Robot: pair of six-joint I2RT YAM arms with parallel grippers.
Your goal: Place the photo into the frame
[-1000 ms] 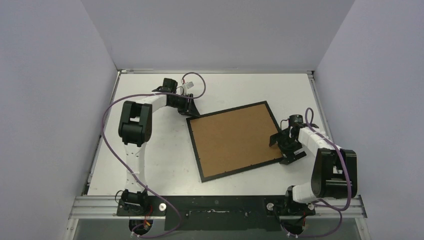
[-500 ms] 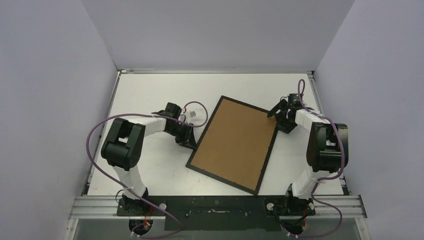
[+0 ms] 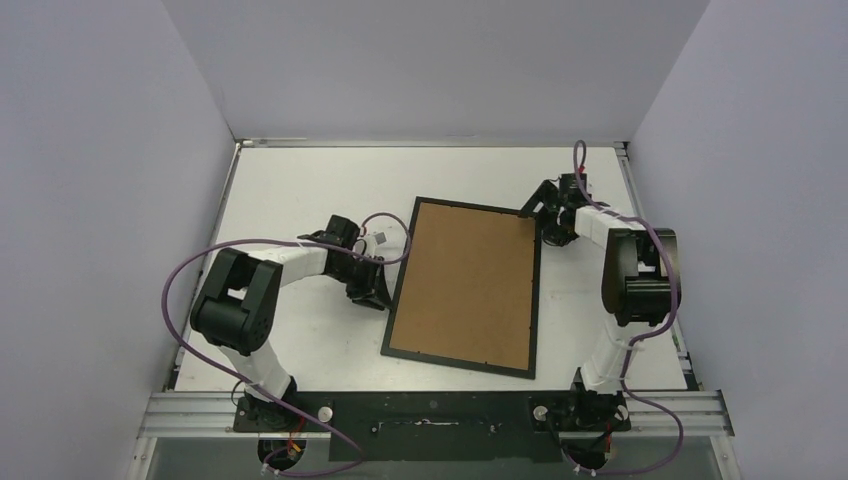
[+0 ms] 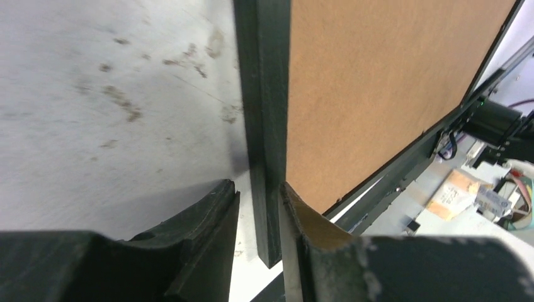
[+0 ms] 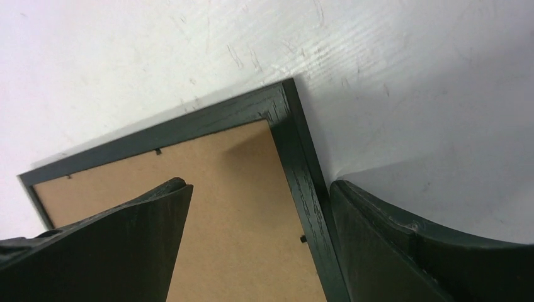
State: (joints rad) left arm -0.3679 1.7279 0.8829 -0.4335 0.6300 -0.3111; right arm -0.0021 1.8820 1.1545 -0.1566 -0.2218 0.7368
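Left fingers (image 4: 208, 239) straddle frame (image 4: 264, 126) rail, unclear from overhead

**Black Grain, Brown Board**

The frame (image 5: 301, 165) shows matt black wood with open grain. Its backing (image 3: 465, 285) is dull brown fibreboard. The white table (image 4: 94, 94) looks smooth but scuffed and stained, with fine scratches.

The frame (image 3: 458, 363) lies on the table (image 3: 300, 180), left fingers (image 4: 201, 251) astride its left edge, right fingers (image 5: 126, 239) astride its far-right corner.
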